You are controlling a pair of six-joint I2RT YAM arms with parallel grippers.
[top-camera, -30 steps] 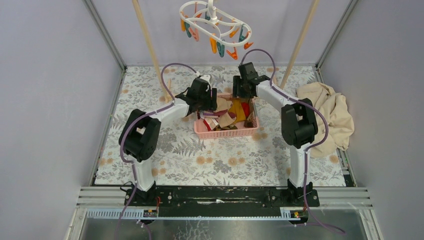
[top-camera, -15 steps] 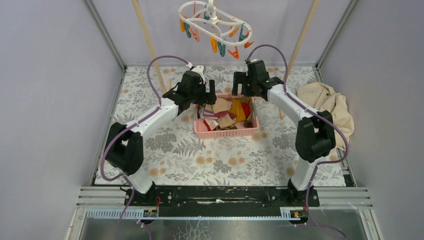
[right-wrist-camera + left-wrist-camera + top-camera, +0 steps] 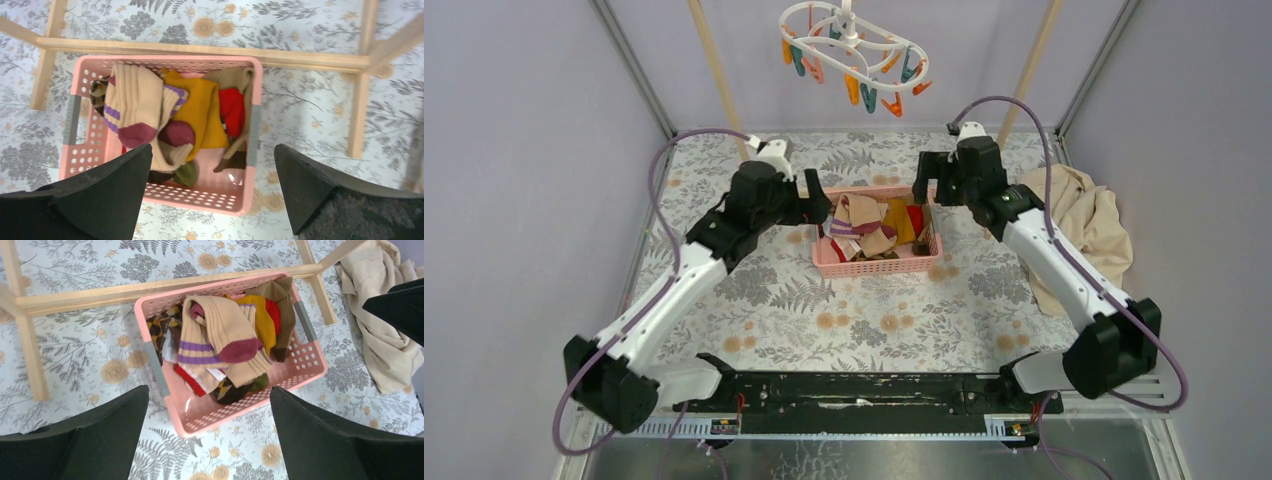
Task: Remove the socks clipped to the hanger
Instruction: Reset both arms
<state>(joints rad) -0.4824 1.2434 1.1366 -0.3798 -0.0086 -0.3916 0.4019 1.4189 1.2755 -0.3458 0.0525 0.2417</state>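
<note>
The white oval hanger (image 3: 854, 45) hangs at the top centre, and its orange, teal and pink clips carry nothing. The socks (image 3: 874, 225) lie heaped in a pink basket (image 3: 879, 265): a beige one with purple stripes and a maroon toe (image 3: 220, 335), a mustard one (image 3: 200, 107), and a red one (image 3: 231, 110). My left gripper (image 3: 809, 210) hovers at the basket's left end, open and empty (image 3: 210, 435). At the basket's right end, my right gripper (image 3: 929, 185) is also open and empty (image 3: 212, 192).
A large beige cloth (image 3: 1079, 225) lies crumpled at the right of the floral mat. The wooden rack's poles (image 3: 719, 85) (image 3: 1029, 70) rise either side of the hanger, and its base bar (image 3: 150, 287) runs just behind the basket.
Both arms have drawn back and outward from over the basket, left to the left and right to the right. Both sets of jaws have opened wider.
</note>
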